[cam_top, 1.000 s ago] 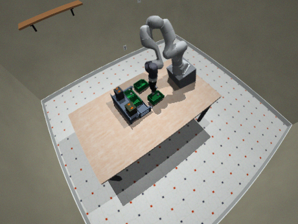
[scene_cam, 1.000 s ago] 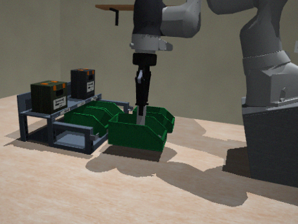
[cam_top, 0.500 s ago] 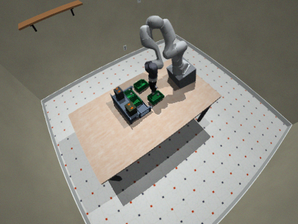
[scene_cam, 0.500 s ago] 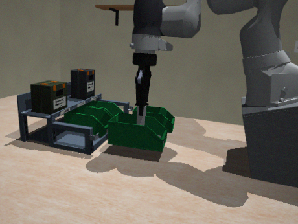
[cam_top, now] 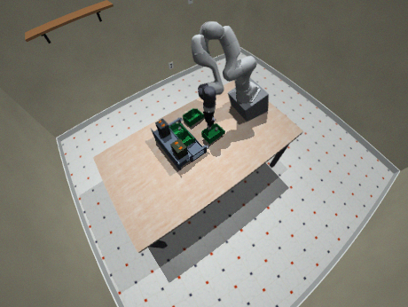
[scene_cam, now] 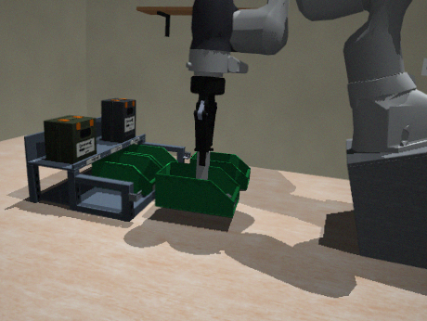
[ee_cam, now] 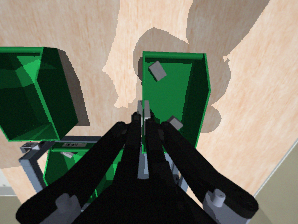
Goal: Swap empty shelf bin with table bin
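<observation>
My gripper (cam_top: 210,126) (scene_cam: 202,172) (ee_cam: 143,107) is clenched on a side wall of the parts bin (cam_top: 215,134) (scene_cam: 195,196) (ee_cam: 172,92), holding it just above the table top (cam_top: 155,200) (scene_cam: 139,278) (ee_cam: 150,15). I see two grey parts (ee_cam: 158,71) inside. Beside it, the empty bin (cam_top: 191,119) (scene_cam: 243,173) (ee_cam: 59,100) stands on the table. Near both, the blue-grey shelf (cam_top: 169,146) (scene_cam: 72,187) (ee_cam: 31,172) holds other green bins (cam_top: 181,134) (scene_cam: 122,173) (ee_cam: 75,165), with two dark boxes (cam_top: 179,148) (scene_cam: 70,139) on its top board.

Shelf bins' (cam_top: 182,133) (scene_cam: 122,173) (ee_cam: 70,167) contents, partly behind the gripper's black linkage (ee_cam: 125,165) in the wrist view
</observation>
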Robot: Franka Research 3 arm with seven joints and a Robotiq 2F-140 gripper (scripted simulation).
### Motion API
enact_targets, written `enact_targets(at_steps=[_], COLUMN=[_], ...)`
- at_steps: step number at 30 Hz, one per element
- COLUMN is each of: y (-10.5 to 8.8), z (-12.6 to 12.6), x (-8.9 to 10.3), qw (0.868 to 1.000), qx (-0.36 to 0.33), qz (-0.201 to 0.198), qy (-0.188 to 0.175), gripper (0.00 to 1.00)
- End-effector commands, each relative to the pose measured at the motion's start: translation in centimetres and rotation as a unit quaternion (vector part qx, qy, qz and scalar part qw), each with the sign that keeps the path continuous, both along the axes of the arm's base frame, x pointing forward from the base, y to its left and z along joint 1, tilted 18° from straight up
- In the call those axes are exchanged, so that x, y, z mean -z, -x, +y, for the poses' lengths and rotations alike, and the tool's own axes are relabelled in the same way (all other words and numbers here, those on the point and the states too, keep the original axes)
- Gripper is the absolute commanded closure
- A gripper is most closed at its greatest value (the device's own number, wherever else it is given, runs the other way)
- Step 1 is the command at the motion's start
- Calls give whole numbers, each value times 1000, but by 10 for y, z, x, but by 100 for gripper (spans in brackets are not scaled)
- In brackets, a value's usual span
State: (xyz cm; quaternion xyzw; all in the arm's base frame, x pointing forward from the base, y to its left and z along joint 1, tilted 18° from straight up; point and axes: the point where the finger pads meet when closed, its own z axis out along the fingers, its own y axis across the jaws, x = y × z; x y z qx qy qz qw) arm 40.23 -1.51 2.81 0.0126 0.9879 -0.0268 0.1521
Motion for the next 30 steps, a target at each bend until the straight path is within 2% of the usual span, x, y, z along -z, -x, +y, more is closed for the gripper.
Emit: enact_targets(at_steps=[1, 9, 18, 30], y=[1, -1, -32, -34], z=[0, 0, 0, 0], x=[0, 0, -10, -11], qw=[1000, 1000, 1000, 1000], qx=[3, 3, 3, 3], qz=[0, 0, 0, 0], qy=[-2, -2, -2, -2], gripper=[100, 100, 100, 100])
